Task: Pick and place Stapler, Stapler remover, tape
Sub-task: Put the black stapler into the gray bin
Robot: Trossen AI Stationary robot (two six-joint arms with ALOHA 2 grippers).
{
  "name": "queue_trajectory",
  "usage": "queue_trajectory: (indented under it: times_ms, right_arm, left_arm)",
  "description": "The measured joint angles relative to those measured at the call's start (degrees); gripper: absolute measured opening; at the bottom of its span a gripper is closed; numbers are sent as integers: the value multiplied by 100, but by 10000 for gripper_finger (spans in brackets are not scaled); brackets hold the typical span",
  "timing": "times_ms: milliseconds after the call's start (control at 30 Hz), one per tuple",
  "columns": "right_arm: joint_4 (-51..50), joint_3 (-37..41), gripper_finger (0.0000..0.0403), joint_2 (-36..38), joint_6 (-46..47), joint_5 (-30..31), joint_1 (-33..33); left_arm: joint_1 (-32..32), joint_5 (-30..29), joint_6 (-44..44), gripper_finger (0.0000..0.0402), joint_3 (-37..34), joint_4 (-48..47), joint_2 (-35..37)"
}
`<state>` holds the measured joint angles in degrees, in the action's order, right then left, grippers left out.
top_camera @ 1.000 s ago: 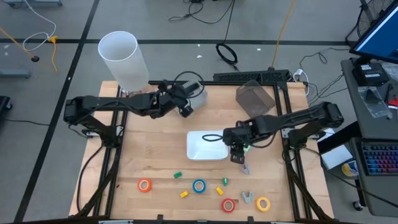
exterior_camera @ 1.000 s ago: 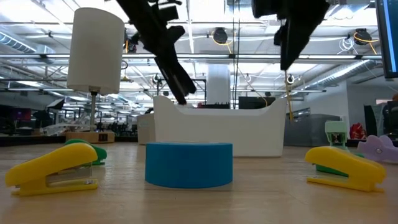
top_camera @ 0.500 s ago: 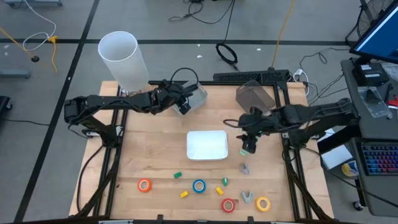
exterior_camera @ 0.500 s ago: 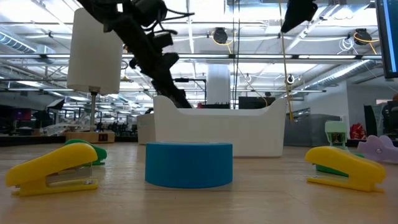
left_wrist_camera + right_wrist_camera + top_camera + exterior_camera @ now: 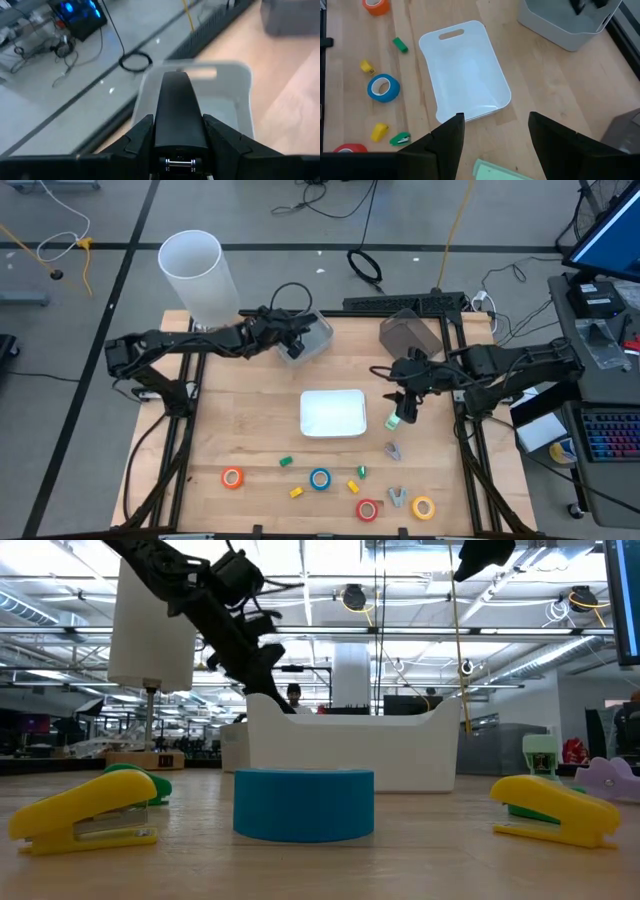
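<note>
My left gripper [image 5: 292, 340] is shut on a black stapler [image 5: 177, 107] over the grey bin [image 5: 312, 340] at the table's far middle. My right gripper [image 5: 405, 408] hangs open high above the table, just right of the white tray [image 5: 333, 413], with nothing between its fingers. A pale green thing [image 5: 392, 421] stands on the table below it. Orange [image 5: 232, 477], blue [image 5: 320, 478], red [image 5: 367, 509] and yellow [image 5: 423, 507] tape rolls lie flat near the front edge. Two grey staple removers [image 5: 393, 450] [image 5: 398, 498] lie near them. My left gripper pinches the stapler's two long sides [image 5: 159, 135] between its two fingers [image 5: 137, 140], at the stapler's rear part. The fingers come from the table's left, slanting down, and lie along the stapler. Its front end [image 5: 175, 80] points out over the bin's open top, clear of the table.
A tall white cylinder [image 5: 200, 275] stands at the far left and a dark grey box [image 5: 410, 335] at the far right. Small yellow [image 5: 296, 492] and green [image 5: 285, 462] staplers lie among the tape rolls. Bare wood lies left of the tray.
My left gripper has carried the black stapler down and toward the far edge, closer over the grey bin. My right gripper has risen and drawn back toward the table's right edge, away from the tray.
</note>
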<state>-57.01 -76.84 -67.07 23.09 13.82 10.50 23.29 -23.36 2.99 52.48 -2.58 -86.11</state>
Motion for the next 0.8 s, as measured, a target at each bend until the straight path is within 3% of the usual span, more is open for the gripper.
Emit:
queue_trajectory:
  times_ms: [567, 800]
  right_arm:
    - [207, 0, 212, 0, 24, 0, 0]
    - [249, 0, 212, 0, 24, -4, -2]
  left_arm:
    - [-7, -459, -298, 142, 1, 63, -255]
    - [-7, -468, -325, 154, 8, -500, -253]
